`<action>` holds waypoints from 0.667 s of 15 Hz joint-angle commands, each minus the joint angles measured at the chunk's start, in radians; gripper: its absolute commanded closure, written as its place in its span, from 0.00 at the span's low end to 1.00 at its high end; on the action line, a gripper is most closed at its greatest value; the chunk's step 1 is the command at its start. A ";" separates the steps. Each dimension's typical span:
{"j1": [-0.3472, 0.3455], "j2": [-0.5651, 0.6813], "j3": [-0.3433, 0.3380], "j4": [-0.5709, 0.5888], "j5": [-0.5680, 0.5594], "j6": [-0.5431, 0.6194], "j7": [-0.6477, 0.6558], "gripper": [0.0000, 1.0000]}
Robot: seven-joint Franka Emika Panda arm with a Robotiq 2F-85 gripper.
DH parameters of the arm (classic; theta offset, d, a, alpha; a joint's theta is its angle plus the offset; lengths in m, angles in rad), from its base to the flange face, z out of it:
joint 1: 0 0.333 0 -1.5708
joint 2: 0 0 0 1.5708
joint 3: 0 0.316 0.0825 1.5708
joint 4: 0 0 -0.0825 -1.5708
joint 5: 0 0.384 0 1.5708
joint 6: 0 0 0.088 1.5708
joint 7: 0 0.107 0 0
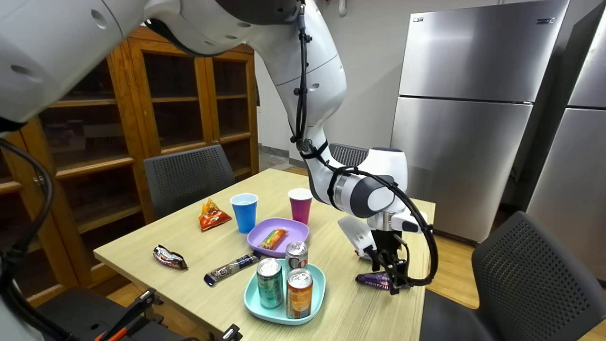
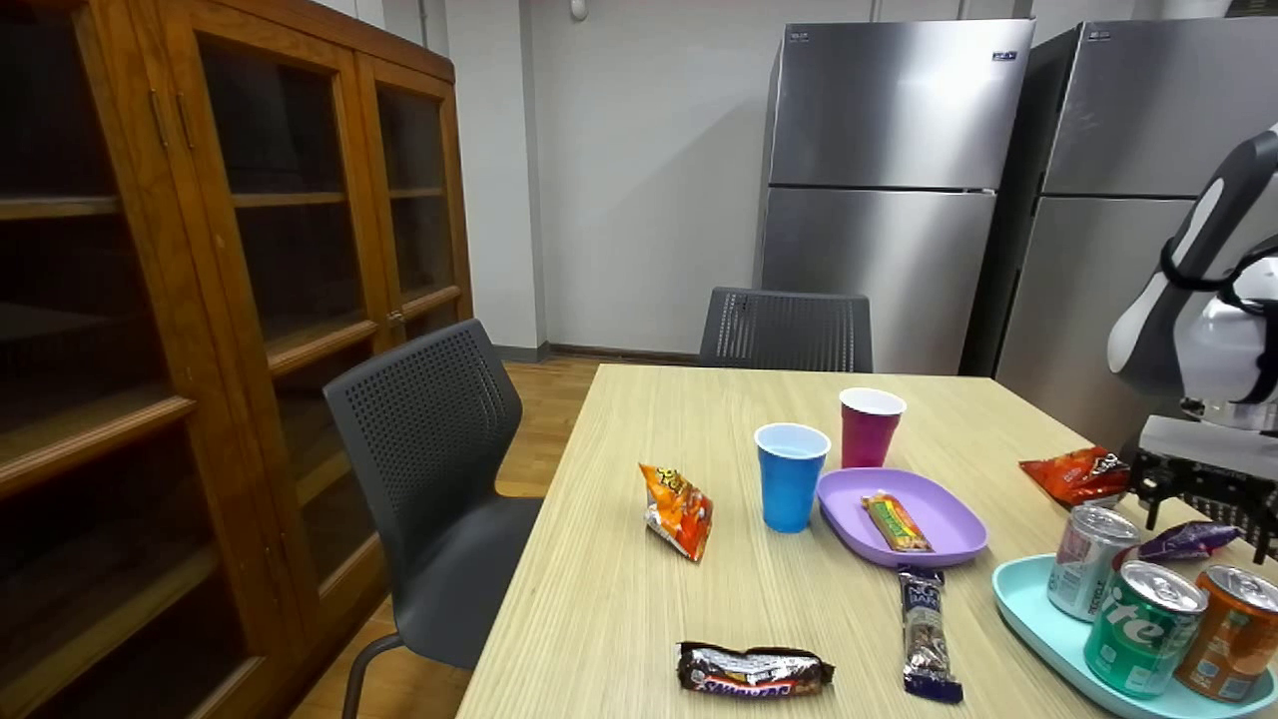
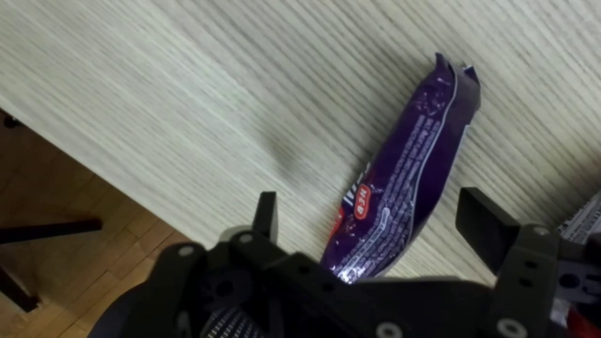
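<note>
End effector (image 3: pixel 368 206): spread wide, empty, gaps showing on both sides of one purple foil-wrapped snack bar (image 3: pixel 415 157), seemingly to clear its width.
Purple bar: lies unheld on the pale wooden worktop (image 3: pixel 188 117), near an edge.
Turquoise plastic tray (image 1: pixel 319 284): low rim probably keeps three upright metal cans (image 1: pixel 299 298) together.
Lilac plastic plate (image 1: pixel 298 232): holds one yellow-red wrapped bar (image 1: pixel 273 239).
Plastic cups: two upright, blue cup (image 1: pixel 245 214), magenta cup (image 1: pixel 301 208).

In the wrist view, slim room shows on both sides of the purple wrapper (image 3: pixel 404 176) within the parted claw (image 3: pixel 369 202). A strip of tabletop (image 1: pixel 341 303) gives passage between wrapper and teal tray (image 1: pixel 253 303), whose three upright cans (image 1: pixel 294 286) block low paths. The red bag (image 2: pixel 1073 475) lies near the claw.
</note>
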State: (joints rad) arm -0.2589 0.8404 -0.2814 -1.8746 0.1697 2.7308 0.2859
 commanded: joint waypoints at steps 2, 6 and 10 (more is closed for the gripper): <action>0.012 0.017 -0.014 0.033 -0.001 -0.033 0.024 0.42; 0.014 0.018 -0.017 0.033 -0.003 -0.032 0.024 0.73; 0.009 -0.017 -0.010 0.001 -0.020 -0.037 -0.017 1.00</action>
State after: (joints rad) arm -0.2588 0.8471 -0.2844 -1.8681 0.1678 2.7308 0.2851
